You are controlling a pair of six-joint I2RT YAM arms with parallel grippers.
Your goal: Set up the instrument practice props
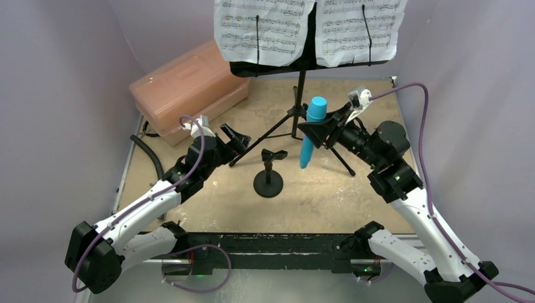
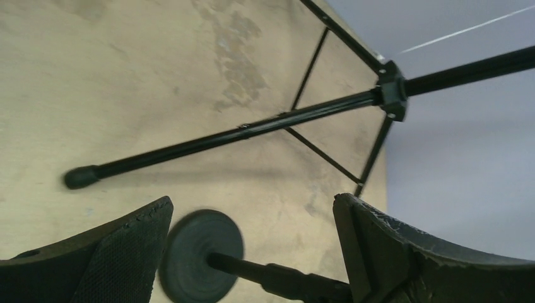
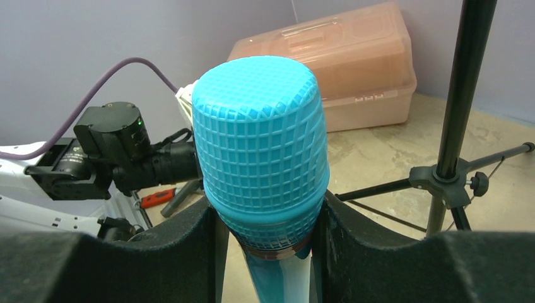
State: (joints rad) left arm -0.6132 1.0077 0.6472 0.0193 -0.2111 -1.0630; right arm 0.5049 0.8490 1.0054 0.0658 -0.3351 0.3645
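A pink box is seen at the far left of the table, lid shut; in the right wrist view a small red-handled tool is made out on the table near the left arm, partly hidden. The left gripper is held low just to the near right of the box, its jaws spread wide with nothing gripped; in the left wrist view its fingers are seen on either side of the picture, and the round base of the mic stand is seen beyond them, untouched. The mic stand is stood upright near the middle of the table, just right of the left gripper and apart from it. Behind it, at the far middle, the music stand is planted on its three legs; two sheet-music pages are laid side by side on its desk, each pinned by a thin black arm. Just right of the mic stand and in front of the tripod legs, the microphone is clamped below its head by the right gripper, head up and slightly tilted; whether its lower end touches the table cannot be told.
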